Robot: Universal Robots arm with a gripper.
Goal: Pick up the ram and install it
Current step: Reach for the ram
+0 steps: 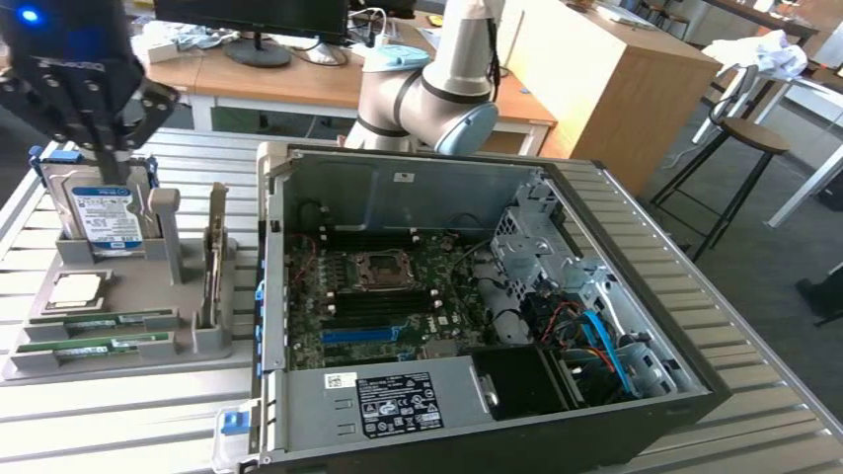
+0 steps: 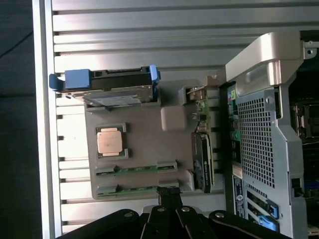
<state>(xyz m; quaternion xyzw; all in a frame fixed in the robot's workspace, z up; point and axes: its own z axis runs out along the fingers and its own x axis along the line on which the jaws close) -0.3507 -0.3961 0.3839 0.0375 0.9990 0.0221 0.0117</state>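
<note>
the claw (image 1: 113, 158), pressed together and empty, hangs above the grey parts tray (image 1: 132, 363), where one ram stick (image 1: 103, 323) and its twin (image 1: 116, 343) stand on edge.

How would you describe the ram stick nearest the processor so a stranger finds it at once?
Beside the open computer case, on the exterior view's left, sits a grey parts tray. On it lies a square silvery processor, and the ram is the thin green stick standing on edge beside it. Its twin stands one slot farther from the processor.
</note>
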